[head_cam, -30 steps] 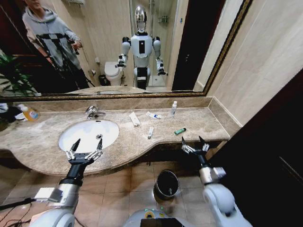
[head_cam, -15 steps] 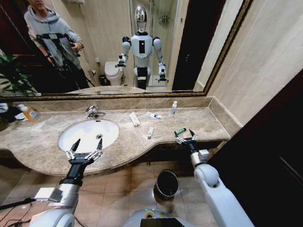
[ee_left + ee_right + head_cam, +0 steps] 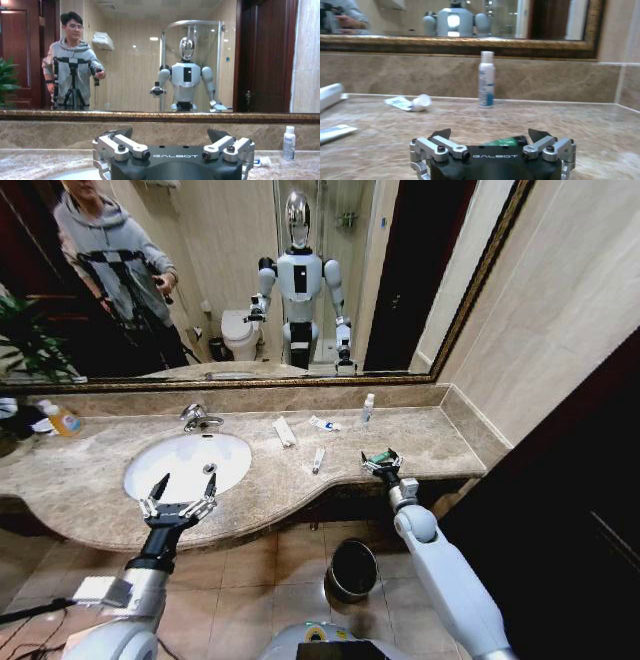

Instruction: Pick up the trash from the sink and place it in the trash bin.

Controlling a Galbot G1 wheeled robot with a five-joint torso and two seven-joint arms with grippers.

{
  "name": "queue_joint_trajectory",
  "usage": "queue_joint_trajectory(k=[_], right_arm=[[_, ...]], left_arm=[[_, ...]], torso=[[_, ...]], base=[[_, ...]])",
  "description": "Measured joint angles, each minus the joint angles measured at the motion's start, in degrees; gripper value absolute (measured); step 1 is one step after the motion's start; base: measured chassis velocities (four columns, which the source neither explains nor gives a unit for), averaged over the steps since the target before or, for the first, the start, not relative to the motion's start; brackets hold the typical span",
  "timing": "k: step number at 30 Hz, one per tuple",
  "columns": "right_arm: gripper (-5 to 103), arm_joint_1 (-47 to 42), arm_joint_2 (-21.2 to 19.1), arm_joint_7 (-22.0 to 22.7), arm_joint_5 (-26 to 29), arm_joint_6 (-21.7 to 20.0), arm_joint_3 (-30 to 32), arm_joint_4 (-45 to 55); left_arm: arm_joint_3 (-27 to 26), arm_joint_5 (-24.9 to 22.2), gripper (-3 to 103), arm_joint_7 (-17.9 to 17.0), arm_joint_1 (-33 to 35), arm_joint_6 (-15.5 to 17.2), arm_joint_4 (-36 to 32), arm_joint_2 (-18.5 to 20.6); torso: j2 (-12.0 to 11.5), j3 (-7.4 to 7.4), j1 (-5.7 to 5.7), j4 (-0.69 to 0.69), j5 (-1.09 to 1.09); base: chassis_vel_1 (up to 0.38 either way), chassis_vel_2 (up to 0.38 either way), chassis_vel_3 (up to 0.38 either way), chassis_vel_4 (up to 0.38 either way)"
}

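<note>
Right gripper (image 3: 381, 462) has reached over the counter (image 3: 420, 442), open around green stick (image 3: 506, 141); left gripper (image 3: 178, 502) open, idle by sink (image 3: 186, 463).

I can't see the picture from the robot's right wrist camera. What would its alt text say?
The right claw hangs open just above a beige marble counter, its two tips either side of a small green stick lying there. Farther back a small white-capped bottle stands upright by the wall, with a crumpled white-blue wrapper lying beside it, under a gold-framed mirror.
</note>
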Motion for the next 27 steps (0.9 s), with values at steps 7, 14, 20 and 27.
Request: queue_joint_trajectory(k=[7,14,20,27], right_arm=[[100,-0.1,-0.3,0.2,0.2,0.5,0.8,-1.0],[89,-0.3,0.1,-0.9,0.1,1.0,0.5,-1.8],[78,-0.3,0.1,-1.3,0.1,1.5,0.7,-2.1],[60,-0.6,0.0,-1.6,0.5,2.0,1.3,-2.1]], left_arm=[[0.0,0.0,100,0.0,0.0,0.0,0.0,0.0],[0.0,0.0,100,0.0,0.0,0.0,0.0,0.0],[0.0,0.0,100,0.0,0.0,0.0,0.0,0.0],[0.0,0.0,100,0.0,0.0,0.0,0.0,0.0]], torso=[[0.0,-0.01,-0.01,0.00,0.00],[0.0,-0.01,-0.01,0.00,-0.01],[0.0,-0.01,-0.01,-0.01,-0.01],[0.0,-0.01,-0.01,-0.01,-0.01]], base=[[0.000,0.000,0.000,0.000],[0.000,0.000,0.000,0.000],[0.000,0.000,0.000,0.000],[0.000,0.000,0.000,0.000]])
